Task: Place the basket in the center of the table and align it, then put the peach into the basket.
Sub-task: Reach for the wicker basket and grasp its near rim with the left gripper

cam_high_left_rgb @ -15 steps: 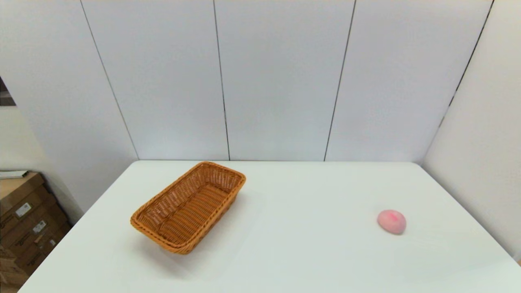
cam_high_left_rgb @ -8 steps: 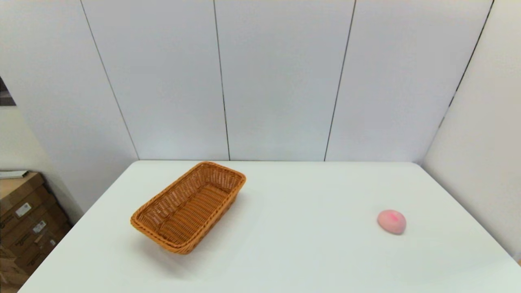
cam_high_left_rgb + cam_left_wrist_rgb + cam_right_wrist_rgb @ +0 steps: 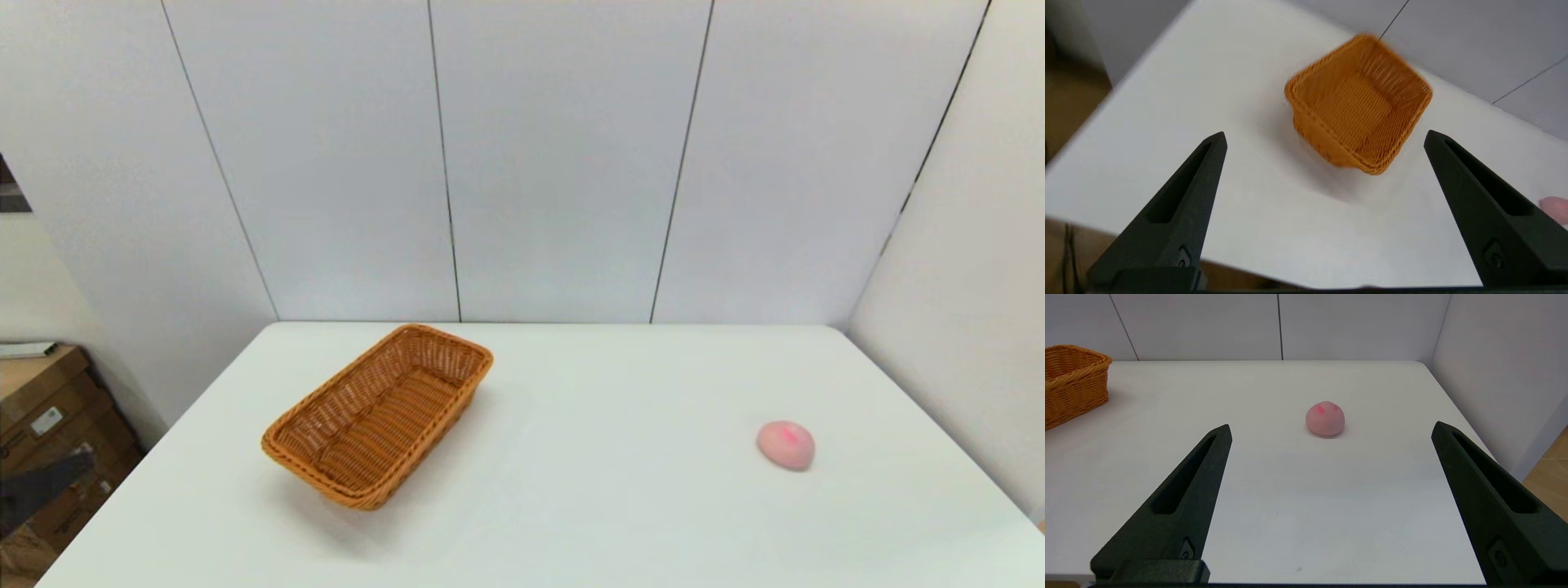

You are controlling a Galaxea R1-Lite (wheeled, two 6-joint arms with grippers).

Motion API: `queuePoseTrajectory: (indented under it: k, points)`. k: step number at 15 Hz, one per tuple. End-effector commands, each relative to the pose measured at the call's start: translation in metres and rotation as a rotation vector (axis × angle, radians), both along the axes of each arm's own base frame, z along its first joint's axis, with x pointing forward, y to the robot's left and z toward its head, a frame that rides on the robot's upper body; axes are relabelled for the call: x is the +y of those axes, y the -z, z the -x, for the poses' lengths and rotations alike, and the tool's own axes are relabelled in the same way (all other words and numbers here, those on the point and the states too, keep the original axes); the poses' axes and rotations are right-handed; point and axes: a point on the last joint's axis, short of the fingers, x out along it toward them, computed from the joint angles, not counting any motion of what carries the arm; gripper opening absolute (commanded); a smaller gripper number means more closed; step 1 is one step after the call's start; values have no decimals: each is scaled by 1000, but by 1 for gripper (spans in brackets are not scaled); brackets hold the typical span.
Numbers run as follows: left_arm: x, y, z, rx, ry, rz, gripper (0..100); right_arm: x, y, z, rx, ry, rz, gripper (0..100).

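A wicker basket (image 3: 378, 415) sits angled on the left of the white table (image 3: 588, 506), the peach (image 3: 785, 445) far right, while the left gripper (image 3: 1325, 141) and right gripper (image 3: 1331, 430) hover with fingers spread, empty

1 basket (image 3: 377, 415), 1 peach (image 3: 785, 445), prob. 2 claws (image 3: 1325, 139)

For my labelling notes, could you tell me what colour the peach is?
The peach is pale pink with darker pink-red blotches on top, clearest in the right wrist view.
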Motion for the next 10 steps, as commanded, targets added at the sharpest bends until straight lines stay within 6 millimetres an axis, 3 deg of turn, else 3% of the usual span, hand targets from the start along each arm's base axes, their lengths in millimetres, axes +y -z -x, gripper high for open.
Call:
queuePoseTrajectory:
  k: [1, 5, 7, 10]
  points:
    - [-22, 15, -116, 559, -141, 300, 100, 0, 0, 0, -1, 0, 0, 100]
    - [-61, 56, -176, 794, -228, 419, 100, 0, 0, 0, -1, 2, 0, 100]
    - [-81, 79, -194, 882, -241, 401, 100, 0, 0, 0, -1, 2, -2, 100]
    - [-89, 107, -217, 960, -281, 375, 100, 0, 0, 0, 1, 2, -3, 100]
